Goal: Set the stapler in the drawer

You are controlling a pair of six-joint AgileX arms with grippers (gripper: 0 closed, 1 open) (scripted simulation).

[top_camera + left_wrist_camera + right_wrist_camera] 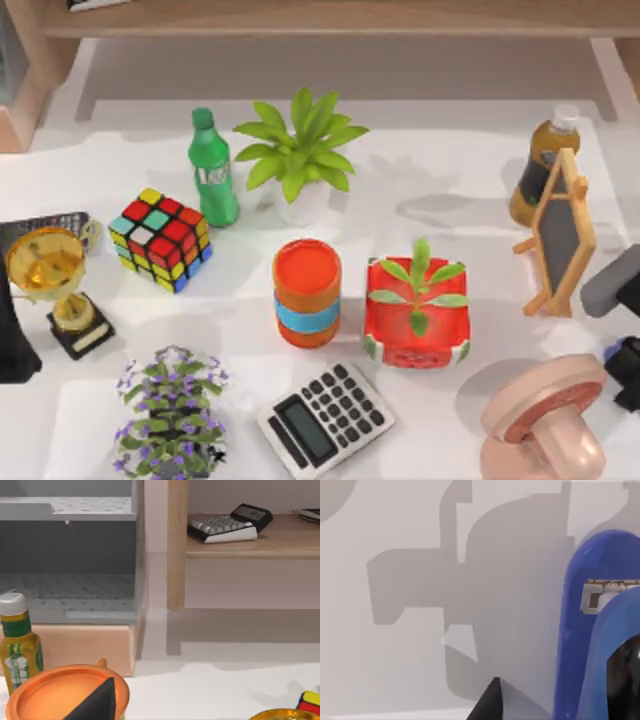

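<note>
The stapler [600, 630] is bright blue with a dark inset part and looms large, very close to the camera, in the right wrist view, above a pale surface. In the top view a sliver of the stapler [609, 352] shows blue at the table's right edge, against my right gripper [625, 372]. In the left wrist view the drawer [70, 580] is a grey compartment on a wooden base, its front facing the camera. My left arm [14, 340] sits at the table's left edge beside a gold trophy [50, 270].
Crowding the table are a pink mushroom-shaped object [545, 420], calculator [325, 418], red planter [418, 312], orange can [307, 292], puzzle cube [160, 238], green bottle [212, 168], potted plant [300, 160], small chalkboard [558, 235], brown bottle [540, 165] and purple flowers [172, 410]. A wooden shelf [250, 547] stands behind.
</note>
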